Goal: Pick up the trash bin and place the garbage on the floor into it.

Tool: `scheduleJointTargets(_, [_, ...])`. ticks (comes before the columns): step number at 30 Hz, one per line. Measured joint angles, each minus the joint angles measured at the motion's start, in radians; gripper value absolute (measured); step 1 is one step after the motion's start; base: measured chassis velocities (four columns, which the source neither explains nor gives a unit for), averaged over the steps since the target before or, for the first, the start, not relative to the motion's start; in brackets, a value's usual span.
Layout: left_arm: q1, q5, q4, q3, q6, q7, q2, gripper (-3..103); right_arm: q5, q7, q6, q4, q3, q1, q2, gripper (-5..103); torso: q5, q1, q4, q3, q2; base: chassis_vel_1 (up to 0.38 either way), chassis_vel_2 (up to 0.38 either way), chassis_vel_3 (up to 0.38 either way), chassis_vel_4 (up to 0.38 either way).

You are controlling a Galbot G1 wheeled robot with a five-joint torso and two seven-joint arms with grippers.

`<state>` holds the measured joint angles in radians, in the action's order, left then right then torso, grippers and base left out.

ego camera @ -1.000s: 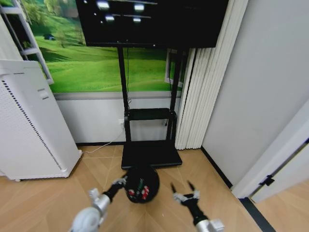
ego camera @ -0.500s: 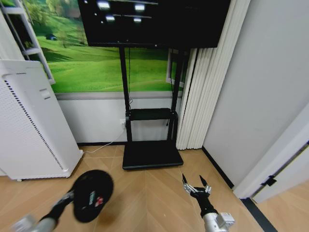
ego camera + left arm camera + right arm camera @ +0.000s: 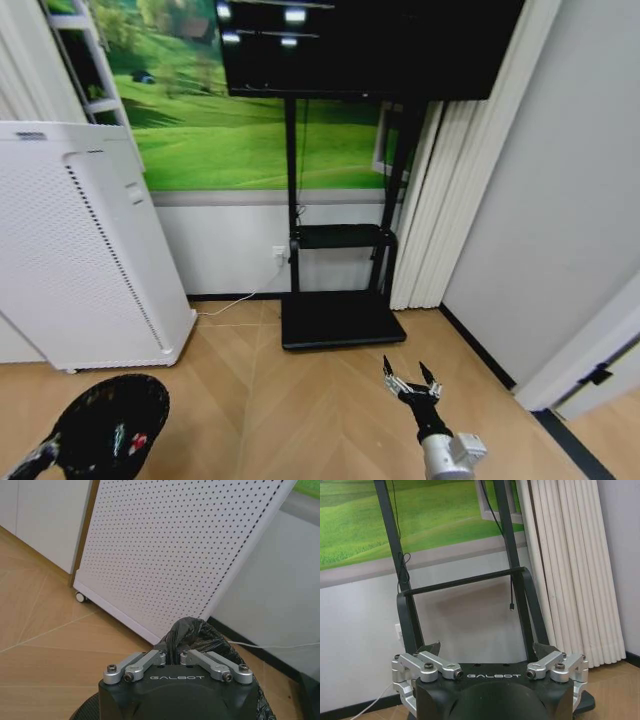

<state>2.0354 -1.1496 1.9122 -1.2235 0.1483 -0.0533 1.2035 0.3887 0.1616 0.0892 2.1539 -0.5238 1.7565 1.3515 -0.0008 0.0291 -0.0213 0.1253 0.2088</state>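
This looks like a furnished indoor room, a living space or a mock-up of one. At the top of the frame a dark screen (image 3: 365, 45) stands on a black floor stand (image 3: 342, 315), with a green meadow mural (image 3: 250, 130) across the wall behind it. A tall white perforated air purifier (image 3: 85, 250) fills the left side, white pleated curtains (image 3: 445, 200) hang right of centre, and herringbone wood flooring (image 3: 290, 410) covers the bottom.
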Motion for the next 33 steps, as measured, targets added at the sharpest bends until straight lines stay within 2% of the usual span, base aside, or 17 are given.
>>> scheduleJointTargets(8, [0.057,0.077,0.003,-0.013,0.023,0.024,0.029,7,-0.007,-0.006,-0.006,-0.043,0.010,-0.030,0.012,100,0.0009,0.000,0.0008,0.000,0.000,-0.014,-0.020,0.031,0.008])
scheduleJointTargets(15, [0.071,0.102,-0.038,-0.024,0.001,-0.017,0.034,7,-0.006,-0.007,-0.006,-0.085,0.031,-0.056,0.014,100,0.0011,0.000,0.0005,0.000,0.000,0.001,-0.006,0.002,0.008])
scheduleJointTargets(20, [0.028,0.119,-0.090,0.006,-0.015,-0.083,0.028,7,-0.001,-0.009,0.006,-0.104,0.033,-0.066,0.008,100,0.0007,0.000,0.0002,0.000,0.000,0.112,0.106,-0.115,-0.105])
scheduleJointTargets(27, [0.026,0.133,-0.126,0.047,-0.033,-0.117,0.023,7,0.002,-0.012,0.014,-0.114,0.035,-0.078,0.005,100,0.0006,0.000,0.0002,0.000,0.000,0.143,0.152,-0.172,-0.154])
scheduleJointTargets(28, [0.030,0.136,-0.136,0.056,-0.049,-0.151,0.024,7,0.001,-0.017,0.016,-0.117,0.037,-0.081,0.005,100,0.0002,0.000,0.0002,0.000,0.000,0.142,0.114,-0.109,-0.152])
scheduleJointTargets(29, [0.030,0.136,-0.136,0.056,-0.049,-0.151,0.024,7,0.001,-0.017,0.016,-0.117,0.037,-0.081,0.005,100,0.0002,0.000,0.0002,0.000,0.000,0.142,0.114,-0.109,-0.152])
scheduleJointTargets(30, [0.032,0.140,-0.156,0.067,-0.080,-0.213,0.024,7,-0.002,-0.021,0.019,-0.122,0.041,-0.082,0.005,100,0.0007,0.000,0.0006,0.000,0.000,0.133,0.090,-0.102,-0.120])
scheduleJointTargets(31, [0.027,0.183,-0.229,0.095,-0.163,-0.398,0.020,7,-0.019,-0.035,0.026,-0.130,0.054,-0.079,0.008,100,0.0007,0.000,0.0003,0.000,0.000,0.000,0.000,0.000,0.000])
scheduleJointTargets(32, [0.027,0.202,-0.245,0.097,-0.180,-0.432,0.021,7,-0.020,-0.038,0.027,-0.130,0.056,-0.079,0.007,100,0.0010,0.000,0.0003,0.000,0.000,0.000,0.000,0.000,0.000])
scheduleJointTargets(33, [0.027,0.202,-0.245,0.097,-0.180,-0.432,0.021,7,-0.020,-0.038,0.027,-0.130,0.056,-0.079,0.007,100,0.0010,0.000,0.0003,0.000,0.000,0.000,0.000,0.000,0.000])
